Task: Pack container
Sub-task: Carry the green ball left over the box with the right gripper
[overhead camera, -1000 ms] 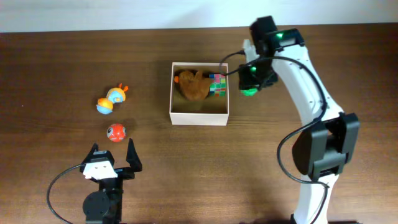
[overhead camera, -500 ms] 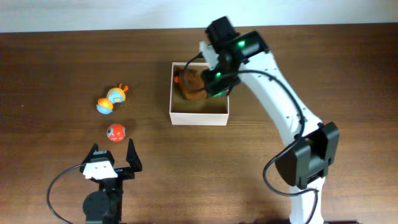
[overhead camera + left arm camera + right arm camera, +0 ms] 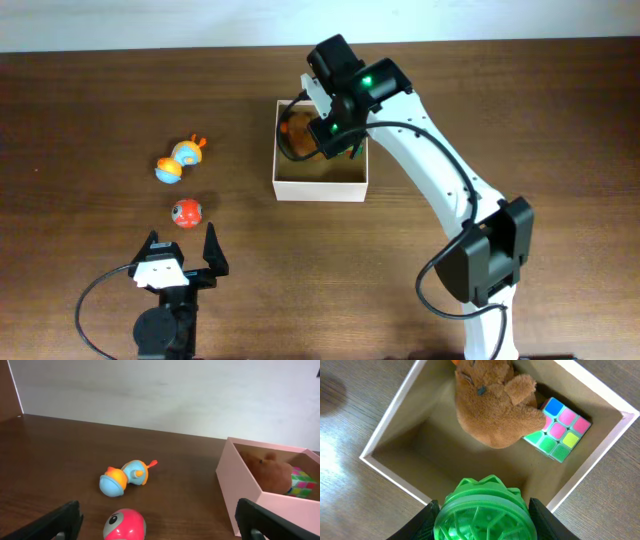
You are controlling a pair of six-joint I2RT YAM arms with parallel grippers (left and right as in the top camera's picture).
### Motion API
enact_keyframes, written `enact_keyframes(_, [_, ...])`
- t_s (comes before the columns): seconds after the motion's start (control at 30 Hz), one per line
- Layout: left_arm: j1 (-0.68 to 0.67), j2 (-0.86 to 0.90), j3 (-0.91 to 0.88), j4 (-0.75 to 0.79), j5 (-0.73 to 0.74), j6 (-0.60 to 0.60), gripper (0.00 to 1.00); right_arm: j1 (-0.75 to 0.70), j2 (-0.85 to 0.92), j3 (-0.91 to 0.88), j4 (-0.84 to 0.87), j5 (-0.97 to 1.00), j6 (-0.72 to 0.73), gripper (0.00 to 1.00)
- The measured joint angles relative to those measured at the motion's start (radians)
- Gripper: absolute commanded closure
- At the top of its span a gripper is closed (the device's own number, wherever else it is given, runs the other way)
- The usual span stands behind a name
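**Right arm swings in with its load**

Swinging in from the right of the one container (image 3: 320,189), the right gripper (image 3: 485,522) now hangs over it, clamped on one green ribbed ball (image 3: 482,502). Inside lie one brown plush toy (image 3: 490,405) and one colour cube (image 3: 560,427). Left of the container sit one blue-and-orange toy (image 3: 180,160) and one red ball (image 3: 186,213). The left gripper (image 3: 182,240) hovers in front of them, jaws apart. Thin-walled, the container looks light and bendy: pinch a wall near a corner.

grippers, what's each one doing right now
Left gripper: open, holding nothing.
Right gripper: closed on the green ball.
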Motion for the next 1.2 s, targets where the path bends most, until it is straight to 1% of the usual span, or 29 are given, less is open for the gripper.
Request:
enact_keyframes(0.63, [0.000,0.000,0.000,0.000,0.000,0.000,0.01,-0.017,0.138,-0.006,0.000,0.088,-0.008,0.55])
enact_keyframes(0.97, [0.000,0.000,0.000,0.000,0.000,0.000,0.01,-0.060,0.148,-0.084,0.046,0.106,-0.011,0.55])
enact_keyframes(1.2, [0.000,0.000,0.000,0.000,0.000,0.000,0.01,-0.061,0.151,-0.114,0.063,0.106,-0.015,0.55])
